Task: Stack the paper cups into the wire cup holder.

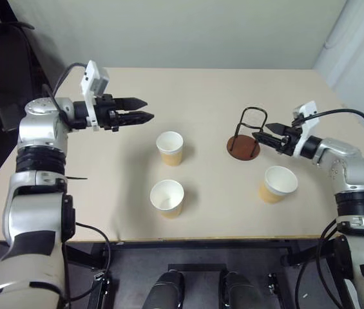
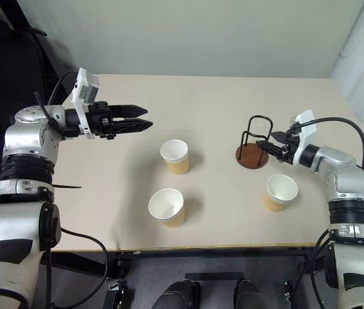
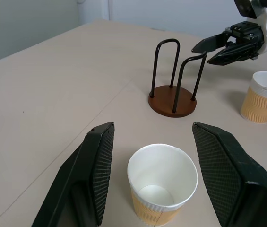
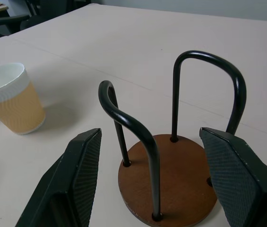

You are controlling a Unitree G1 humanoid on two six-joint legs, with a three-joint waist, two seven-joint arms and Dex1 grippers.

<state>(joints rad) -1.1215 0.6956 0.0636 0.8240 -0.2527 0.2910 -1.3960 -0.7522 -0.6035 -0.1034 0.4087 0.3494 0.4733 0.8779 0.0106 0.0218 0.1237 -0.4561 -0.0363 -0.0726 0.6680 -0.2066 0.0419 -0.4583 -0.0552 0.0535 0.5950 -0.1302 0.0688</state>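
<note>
Three cups (image 1: pixel 169 147) (image 1: pixel 167 197) (image 1: pixel 277 183), ribbed tan paper with white rolled rims, stood upright and apart on the table (image 1: pixel 104 193): two mid-table, one toward its right edge. Just behind that one stood the holder (image 1: pixel 243 145), thin black wire loops on a reddish-brown disc, empty. Left gripper (image 1: pixel 144 109) and right gripper (image 1: pixel 258 136) were both open, holding nothing. Likely risks: thin paper crushing under a firm squeeze, or the right fingers nudging the light holder.

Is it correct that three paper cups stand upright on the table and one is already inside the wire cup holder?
No. The wire cup holder is empty, as the right wrist view shows. All three paper cups stand upright on the table.
</note>
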